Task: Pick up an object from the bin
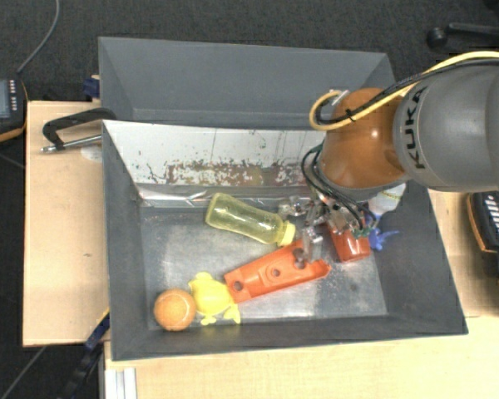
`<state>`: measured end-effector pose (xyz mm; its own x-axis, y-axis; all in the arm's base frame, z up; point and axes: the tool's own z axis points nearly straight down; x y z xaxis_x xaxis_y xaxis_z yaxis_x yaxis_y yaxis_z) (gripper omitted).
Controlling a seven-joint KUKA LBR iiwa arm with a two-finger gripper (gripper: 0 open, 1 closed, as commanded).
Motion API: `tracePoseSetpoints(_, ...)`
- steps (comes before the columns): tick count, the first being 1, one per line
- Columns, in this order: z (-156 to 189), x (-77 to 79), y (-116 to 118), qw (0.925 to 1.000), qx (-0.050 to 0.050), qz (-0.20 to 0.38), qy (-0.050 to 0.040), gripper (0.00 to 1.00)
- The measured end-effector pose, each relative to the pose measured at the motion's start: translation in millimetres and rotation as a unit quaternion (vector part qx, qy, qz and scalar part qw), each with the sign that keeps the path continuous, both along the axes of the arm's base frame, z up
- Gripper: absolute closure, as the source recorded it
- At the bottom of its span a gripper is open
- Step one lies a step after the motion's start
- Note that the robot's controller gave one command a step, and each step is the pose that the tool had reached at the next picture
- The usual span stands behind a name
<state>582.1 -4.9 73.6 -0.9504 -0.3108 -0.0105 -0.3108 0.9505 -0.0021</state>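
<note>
pincer [302,252] at 1 orange tool [270,278] — grip cannot tell | 1 bottle [237,217] | 1 ball [175,309]

The end effector [306,252] and arm [374,144] partly hide a red block [350,246].

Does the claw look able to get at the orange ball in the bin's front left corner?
Probably yes: the orange ball lies uncovered; the yellow toy beside it and the bin wall may crowd the claw.
</note>
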Motion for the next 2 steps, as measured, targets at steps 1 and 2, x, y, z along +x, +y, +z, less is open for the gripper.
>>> tracePoseSetpoints(1, 58, -5.1, 0, 1.0000, 0.001, 0.006, 0.0017, 1.00)
tracePoseSetpoints(2, 99, -2.2, 1, 1.0000, 0.000, 0.007, -0.0039, 1.00)
